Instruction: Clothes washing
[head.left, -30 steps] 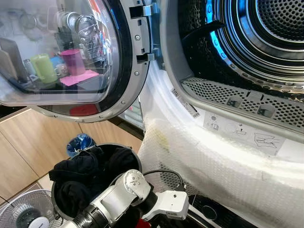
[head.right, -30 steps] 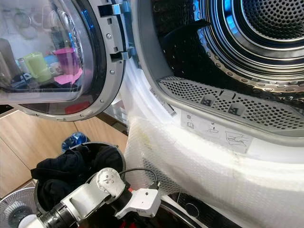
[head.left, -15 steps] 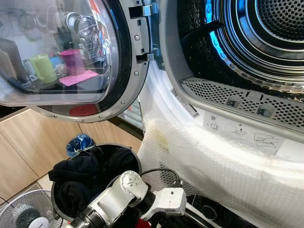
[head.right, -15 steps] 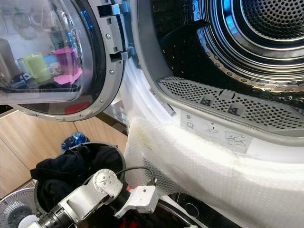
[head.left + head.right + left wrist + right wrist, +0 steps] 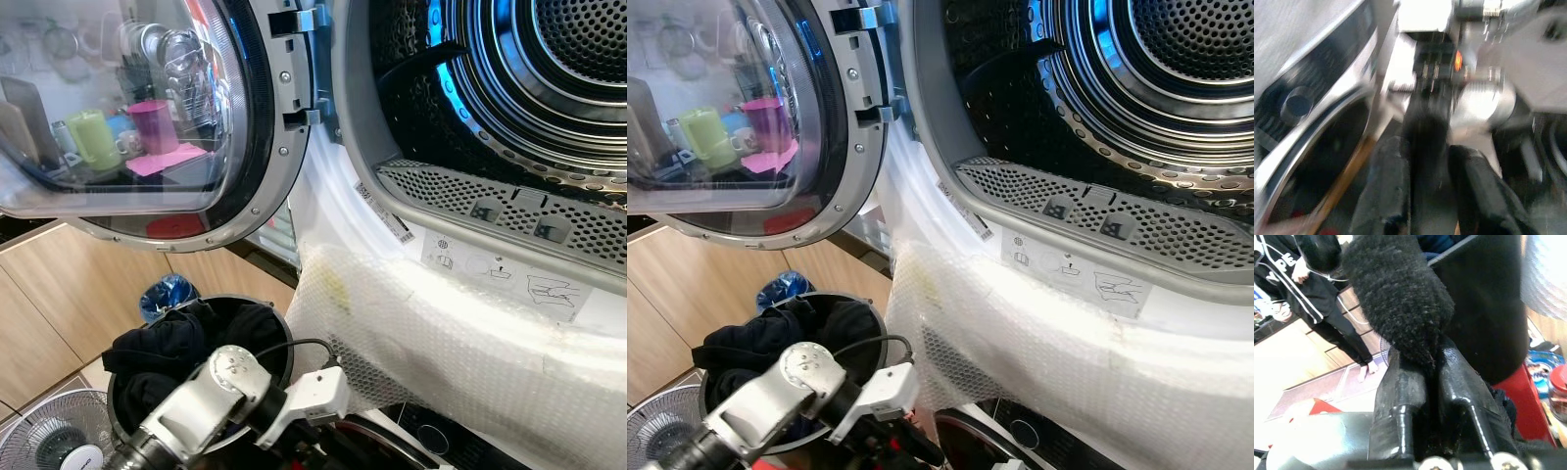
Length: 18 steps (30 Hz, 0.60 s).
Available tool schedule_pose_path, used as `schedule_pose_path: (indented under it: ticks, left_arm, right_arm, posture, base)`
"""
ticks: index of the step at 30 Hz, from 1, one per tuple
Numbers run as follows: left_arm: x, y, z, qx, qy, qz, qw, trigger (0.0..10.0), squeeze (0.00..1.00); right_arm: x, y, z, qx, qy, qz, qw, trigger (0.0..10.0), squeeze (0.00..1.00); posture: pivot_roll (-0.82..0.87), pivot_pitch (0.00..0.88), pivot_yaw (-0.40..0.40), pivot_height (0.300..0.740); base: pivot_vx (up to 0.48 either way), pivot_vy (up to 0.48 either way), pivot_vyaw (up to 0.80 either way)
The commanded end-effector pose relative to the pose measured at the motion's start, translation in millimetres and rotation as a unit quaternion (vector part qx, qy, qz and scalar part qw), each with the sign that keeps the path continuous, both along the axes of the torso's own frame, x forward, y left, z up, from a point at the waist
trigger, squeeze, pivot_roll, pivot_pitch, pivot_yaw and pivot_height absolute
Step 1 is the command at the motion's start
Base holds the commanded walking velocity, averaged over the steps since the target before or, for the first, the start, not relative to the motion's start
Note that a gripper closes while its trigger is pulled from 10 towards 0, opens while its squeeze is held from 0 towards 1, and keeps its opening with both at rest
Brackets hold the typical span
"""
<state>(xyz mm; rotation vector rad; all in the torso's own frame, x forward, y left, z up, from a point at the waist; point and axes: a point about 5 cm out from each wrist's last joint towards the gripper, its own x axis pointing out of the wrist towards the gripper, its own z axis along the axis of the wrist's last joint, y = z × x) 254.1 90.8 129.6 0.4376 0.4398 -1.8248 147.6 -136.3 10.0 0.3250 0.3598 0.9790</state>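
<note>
The right wrist view shows the right gripper (image 5: pixel 1432 364) with its two black fingers pinched narrowly on a fuzzy black garment (image 5: pixel 1396 298), beside a black basket wall (image 5: pixel 1488 308); a person in black (image 5: pixel 1312 289) stands far off on the pale floor (image 5: pixel 1288 357). The blurred left wrist view shows the left gripper (image 5: pixel 1427 186) with a narrow gap between its fingers; whether anything sits between them I cannot tell.

In the eye views the left arm (image 5: pixel 211 397) reaches across a round black basket (image 5: pixel 279 323) heaped with dark clothes (image 5: pixel 157 348), low and left. Above and right gapes the machine's empty drum (image 5: pixel 549 59), door (image 5: pixel 147 108) swung open left, bubble wrap (image 5: pixel 460 343) draped over the front. A fan (image 5: pixel 49 436) stands near left by wooden cabinets (image 5: pixel 59 294).
</note>
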Motion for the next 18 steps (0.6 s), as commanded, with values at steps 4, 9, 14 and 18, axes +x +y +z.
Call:
schedule_pose_path:
  ticks: [4, 9, 14, 18]
  left_arm:
    - [3.8, 24.2, 20, 0.007, -0.04, 0.049, 0.998, 10.0, 1.0]
    - [3.2, 43.6, 13, 0.018, -0.032, 0.121, 0.992, 10.0, 1.0]
    - [6.6, 65.3, 4, 0.01, -0.064, 0.224, 0.972, 10.0, 1.0]
    - [17.9, 69.9, -2, -0.025, -0.105, 0.314, 0.943, 10.0, 1.0]
  right_arm:
    - [-1.1, 1.0, -3, -0.005, 0.002, -0.014, 1.0, 0.0, 0.0]
    - [-1.1, 0.9, -6, -0.005, 0.005, -0.018, 1.0, 0.0, 0.0]
    - [0.0, -2.2, -8, -0.008, 0.004, -0.031, 0.999, 0.0, 0.0]
    - [1.1, -3.0, -8, -0.008, 0.003, -0.035, 0.999, 0.0, 0.0]
  posture:
    - [0.14, 0.002, 0.137, 0.74]
    - [0.15, 0.002, 0.14, 0.74]
    - [0.17, 0.003, 0.137, 0.74]
    - [0.17, 0.002, 0.135, 0.74]
  base:
    - [0.0, 0.0, 0.0]
    - [0.0, 0.0, 0.0]
    - [0.0, 0.0, 0.0]
    - [0.0, 0.0, 0.0]
